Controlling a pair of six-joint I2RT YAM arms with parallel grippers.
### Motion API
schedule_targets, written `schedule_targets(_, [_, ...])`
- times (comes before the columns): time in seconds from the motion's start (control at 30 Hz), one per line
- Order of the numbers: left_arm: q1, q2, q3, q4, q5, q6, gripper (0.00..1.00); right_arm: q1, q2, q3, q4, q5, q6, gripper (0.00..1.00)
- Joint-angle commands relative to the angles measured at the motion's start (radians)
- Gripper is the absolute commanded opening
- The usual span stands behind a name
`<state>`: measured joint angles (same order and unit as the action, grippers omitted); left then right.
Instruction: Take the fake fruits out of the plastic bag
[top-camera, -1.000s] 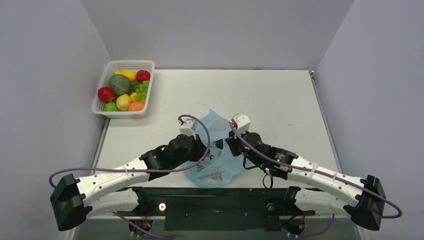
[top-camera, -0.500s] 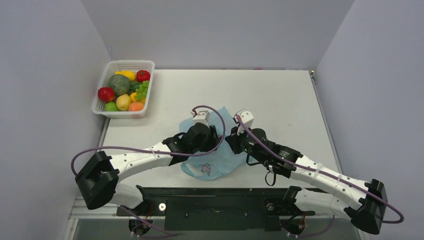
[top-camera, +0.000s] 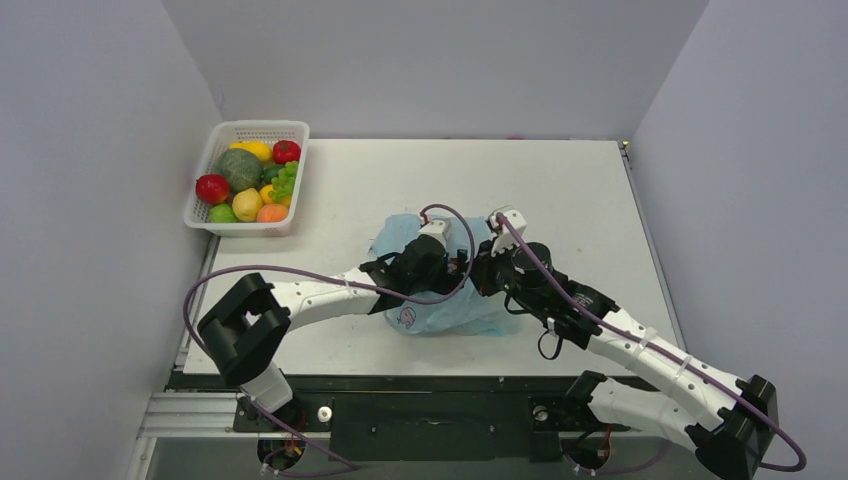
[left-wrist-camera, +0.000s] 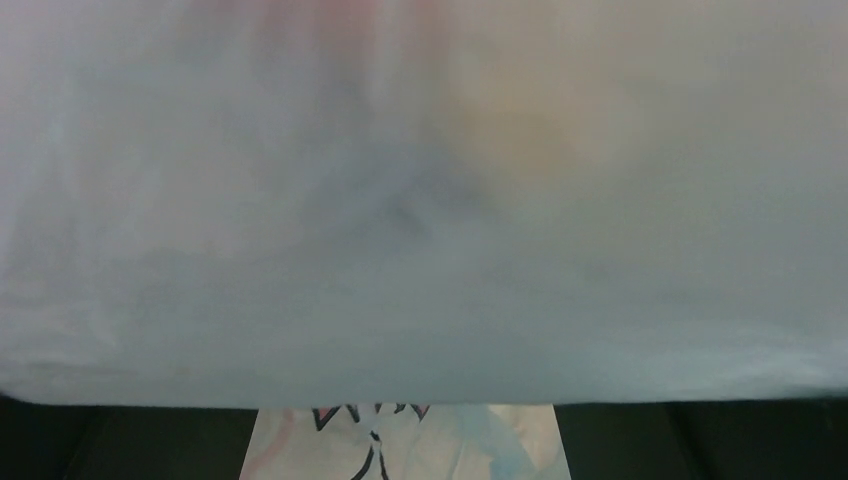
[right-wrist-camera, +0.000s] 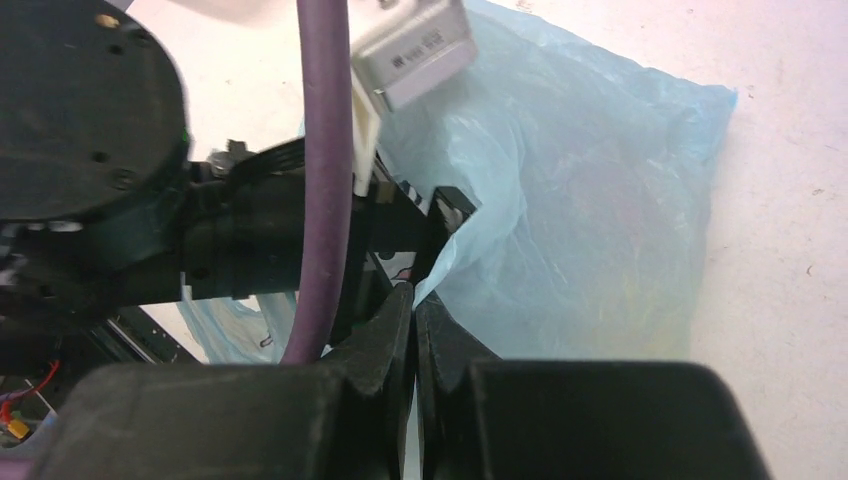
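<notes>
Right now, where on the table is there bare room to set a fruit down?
Free: the far strip of table between the basket and the right edge, beyond the plastic bag; also right of the bag. Crowded: front middle, where left arm and right arm meet on the bag.

- The left arm (top-camera: 320, 295) extended forward and to the right.
- The left gripper (top-camera: 455, 268) pointed right, its fingers (left-wrist-camera: 120, 440) wide apart.
- The right arm (top-camera: 620, 335) extended forward and to the left.
- The right gripper (right-wrist-camera: 415, 300) faced the left gripper, jaws pressed together.
</notes>
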<state>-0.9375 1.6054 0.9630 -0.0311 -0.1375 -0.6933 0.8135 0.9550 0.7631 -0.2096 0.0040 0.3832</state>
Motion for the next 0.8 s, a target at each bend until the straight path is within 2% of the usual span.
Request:
schedule_targets(0.0, [-0.029, 0.097, 0.088, -0.026, 0.044, 0.061, 0.95, -0.005, -0.04, -0.013, 0.037, -0.061, 0.017, 0.0])
schedule_targets(0.2, [-0.047, 0.185, 0.106, -0.083, 0.005, 0.05, 0.95, -0.018, -0.081, -0.073, 0.026, -0.065, 0.022, 0.0])
schedule_targets(0.4, [-0.054, 0.227, 0.089, -0.009, 0.067, 0.057, 0.96, -0.031, -0.102, -0.111, 0.003, -0.051, 0.018, 0.0])
schedule_targets(0.57, [-0.05, 0.236, 0.078, 0.033, 0.025, 0.03, 0.94, -0.034, -0.124, -0.136, -0.006, -0.025, 0.011, 0.0])
schedule_targets(0.7, [-0.05, 0.203, 0.073, 0.077, -0.001, 0.041, 0.81, -0.035, -0.137, -0.147, -0.017, 0.023, 0.023, 0.0])
schedule_targets(0.77, [-0.052, 0.162, 0.046, 0.1, -0.024, 0.042, 0.67, -0.035, -0.157, -0.163, -0.024, 0.059, 0.029, 0.0])
